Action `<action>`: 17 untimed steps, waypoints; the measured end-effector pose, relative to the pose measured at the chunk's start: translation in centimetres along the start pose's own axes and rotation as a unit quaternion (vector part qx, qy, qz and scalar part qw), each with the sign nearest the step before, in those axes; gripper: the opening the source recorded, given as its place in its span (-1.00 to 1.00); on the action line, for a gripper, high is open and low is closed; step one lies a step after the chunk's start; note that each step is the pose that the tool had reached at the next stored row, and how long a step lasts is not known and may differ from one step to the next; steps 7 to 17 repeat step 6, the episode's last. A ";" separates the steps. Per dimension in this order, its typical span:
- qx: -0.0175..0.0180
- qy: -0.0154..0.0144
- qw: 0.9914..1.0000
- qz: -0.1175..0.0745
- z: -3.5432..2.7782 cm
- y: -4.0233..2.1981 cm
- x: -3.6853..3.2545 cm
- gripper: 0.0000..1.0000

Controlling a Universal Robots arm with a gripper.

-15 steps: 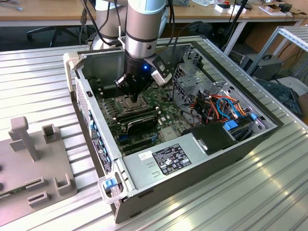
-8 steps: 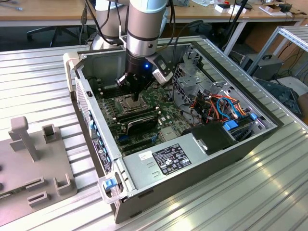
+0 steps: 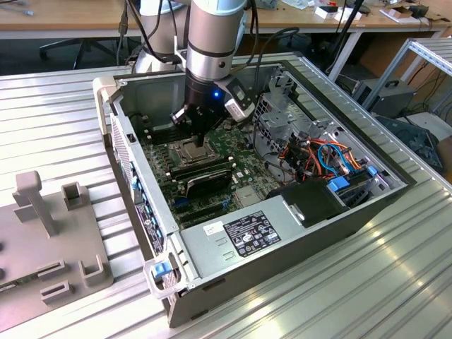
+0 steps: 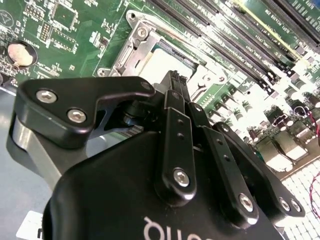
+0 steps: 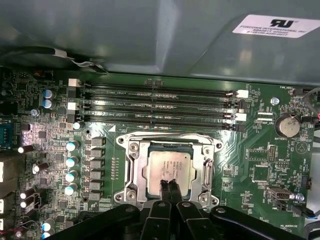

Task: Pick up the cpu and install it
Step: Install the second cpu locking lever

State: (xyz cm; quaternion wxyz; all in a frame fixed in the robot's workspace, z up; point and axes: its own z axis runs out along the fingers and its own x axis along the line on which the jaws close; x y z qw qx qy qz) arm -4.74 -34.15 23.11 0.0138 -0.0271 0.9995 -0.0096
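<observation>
Looking down into the open computer case [image 3: 212, 247], you see your robot arm [image 3: 212, 42] reaching straight into it from above, over the green motherboard [image 3: 244, 159]. The case lies on its side on a ribbed metal desk [image 3: 56, 113], with a grey fixture block [image 3: 49, 240] resting on the desk toward the exterior view's left.

In the first wrist view, the cpu [image 5: 166, 169] sits flat inside the CPU socket [image 5: 131, 161], its dull silvery face up and the metal socket frame around it on all sides. Your gripper [image 5: 169, 185] hangs directly over the cpu's near edge with its two black fingertips [image 5: 164, 188] pressed together, nothing between them. Whether the tips touch the chip cannot be told.

Beyond the socket run four long black memory slots [image 5: 155, 102], parallel to one another, and a round coin battery [image 5: 287, 125] sits off to one side of the board.

In the second wrist view, the gripper's black linkage [image 4: 175, 150] fills the foreground, with the pale chip and socket frame [image 4: 137, 47] showing past it.

In the exterior view, a power supply [image 3: 244, 236] and a bundle of orange and blue cables [image 3: 321, 159] occupy the case's other end.
</observation>
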 end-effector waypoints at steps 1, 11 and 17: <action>0.000 0.000 1.000 0.000 0.00 0.00 0.00 -0.79; 0.000 0.000 1.000 0.000 0.01 0.00 -0.15 -0.79; 0.000 0.000 1.000 0.000 0.01 0.00 -0.15 -0.79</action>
